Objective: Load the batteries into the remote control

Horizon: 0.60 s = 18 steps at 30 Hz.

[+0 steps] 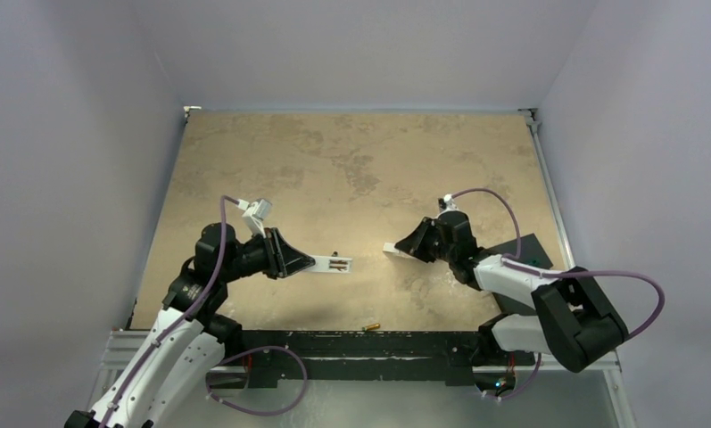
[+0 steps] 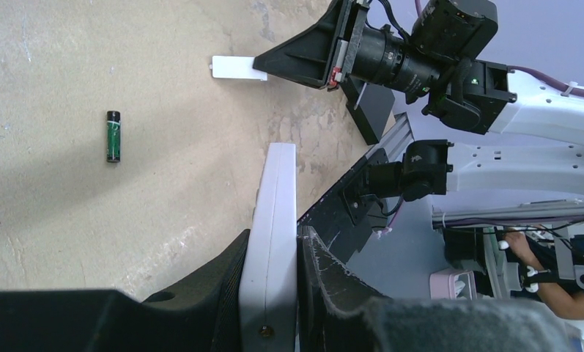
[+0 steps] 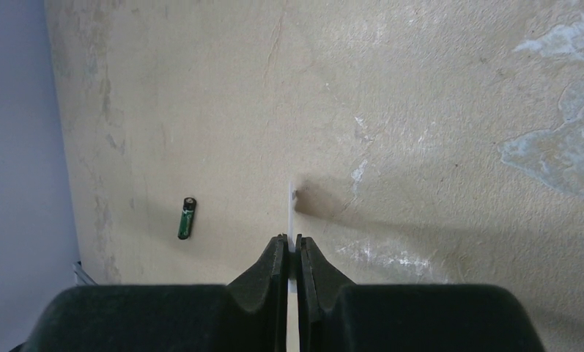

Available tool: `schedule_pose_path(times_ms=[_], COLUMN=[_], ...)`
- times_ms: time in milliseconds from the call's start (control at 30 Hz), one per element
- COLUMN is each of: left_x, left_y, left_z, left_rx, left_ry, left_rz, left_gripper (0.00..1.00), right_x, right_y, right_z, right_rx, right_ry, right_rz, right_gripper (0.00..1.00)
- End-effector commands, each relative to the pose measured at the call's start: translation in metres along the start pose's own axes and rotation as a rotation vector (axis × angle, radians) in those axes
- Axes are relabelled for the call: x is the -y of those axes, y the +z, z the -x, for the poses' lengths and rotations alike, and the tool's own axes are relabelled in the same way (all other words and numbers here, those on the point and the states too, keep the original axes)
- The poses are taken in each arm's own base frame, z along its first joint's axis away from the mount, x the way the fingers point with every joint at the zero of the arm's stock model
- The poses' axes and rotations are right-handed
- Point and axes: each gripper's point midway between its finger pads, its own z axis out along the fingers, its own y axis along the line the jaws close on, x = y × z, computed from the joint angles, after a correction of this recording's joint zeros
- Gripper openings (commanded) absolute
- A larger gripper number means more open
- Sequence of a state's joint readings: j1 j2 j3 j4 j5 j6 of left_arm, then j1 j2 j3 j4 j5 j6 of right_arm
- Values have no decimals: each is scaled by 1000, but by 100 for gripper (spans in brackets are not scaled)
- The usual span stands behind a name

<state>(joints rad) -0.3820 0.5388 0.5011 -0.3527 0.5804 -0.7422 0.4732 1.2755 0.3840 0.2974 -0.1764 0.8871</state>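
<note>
My left gripper (image 1: 305, 264) (image 2: 271, 253) is shut on one end of the white remote control (image 1: 331, 264) (image 2: 274, 213) and holds it above the table, open battery recess facing up. My right gripper (image 1: 407, 251) (image 3: 292, 246) is shut on a thin white cover piece (image 1: 391, 249) (image 3: 291, 209), held edge-on a short way right of the remote. A small dark battery (image 1: 334, 254) (image 2: 113, 136) lies on the table just beyond the remote. A gold-copper battery (image 1: 370, 327) lies by the front edge. A green-black battery (image 3: 187, 218) shows left of the right jaws.
A black flat pad (image 1: 537, 251) lies at the right edge beside the right arm. The black rail (image 1: 360, 343) runs along the near edge. Walls close the table on three sides.
</note>
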Motion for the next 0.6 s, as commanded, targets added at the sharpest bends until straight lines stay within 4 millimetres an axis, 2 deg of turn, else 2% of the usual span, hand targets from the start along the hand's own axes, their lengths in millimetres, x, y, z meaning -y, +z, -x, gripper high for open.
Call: schedule_pose_path(times_ms=[0, 200, 367, 567], left_x=[17, 15, 14, 11], left_y=[-1, -1, -1, -3], left_z=[15, 14, 13, 13], left_rx=[43, 41, 44, 49], left_ry=[30, 26, 22, 22], left_rz=[-54, -50, -43, -31], left_gripper=[0, 0, 0, 0], right_x=[1, 7, 9, 12], right_y=[2, 3, 3, 1], right_z=[1, 1, 0, 1], right_rx=[9, 8, 10, 14], right_ry=[10, 16, 18, 12], right_rz=[17, 4, -3, -24], right_gripper=[14, 27, 32, 46])
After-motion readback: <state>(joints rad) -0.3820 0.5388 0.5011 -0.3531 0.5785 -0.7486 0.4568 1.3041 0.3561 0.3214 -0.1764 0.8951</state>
